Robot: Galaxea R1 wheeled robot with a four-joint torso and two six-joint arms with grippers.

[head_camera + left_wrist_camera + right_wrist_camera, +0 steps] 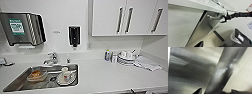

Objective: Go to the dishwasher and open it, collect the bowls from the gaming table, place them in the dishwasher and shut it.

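One white counter is running across the whole head view, with white upper cabinets hanging over its right half.

A steel sink is sitting sunk into the counter on the left. It is holding a clear container with something orange in it and a pale cup standing on a plate.

The dishwasher is sitting under the counter, just beside a white cabinet door. In the left wrist view its brushed steel front seems to be tipping out a little at the top, with a dark gap showing along its side. In the right wrist view that steel front is showing very close.

A steel paper towel dispenser is hanging on the wall above the sink.

The right pincer is sitting at the end of the dishwasher's bar handle. I cannot tell whether it is pinching the bar or standing spread.

The left pincer is hanging low, near the cabinet fronts. Its state: cannot tell.

A stack of plates and a folded cloth are lying at the counter's right end.

A black soap dispenser is hanging on the wall, and a faucet is standing behind the sink.

A small bottle is standing just beside the plates.
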